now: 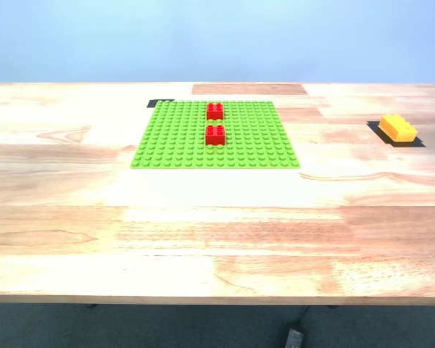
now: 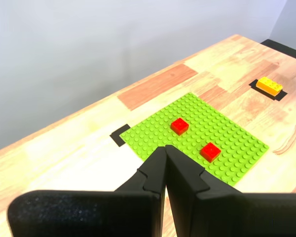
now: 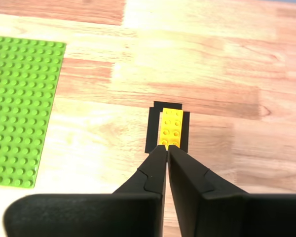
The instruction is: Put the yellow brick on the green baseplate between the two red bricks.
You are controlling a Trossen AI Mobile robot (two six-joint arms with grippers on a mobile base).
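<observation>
The yellow brick (image 1: 398,127) lies on a black patch near the exterior view's right edge, apart from the green baseplate (image 1: 174,138) at the table's middle back. Two red bricks (image 1: 214,111) (image 1: 215,135) stand on the plate, one behind the other with a small gap between them. No arm shows in the exterior view. My first gripper (image 2: 166,148) is shut and empty, held high above the table with the baseplate (image 2: 237,148) and both red bricks (image 2: 179,126) (image 2: 210,151) beyond it. My second gripper (image 3: 167,148) is shut, hovering above the yellow brick (image 3: 170,127).
A black tape mark (image 1: 159,103) sits at the plate's far corner on the exterior view's left. A darker wood panel (image 1: 249,89) lies behind the plate. The table's front edge (image 1: 217,299) runs across the exterior view, with a cable on the floor below.
</observation>
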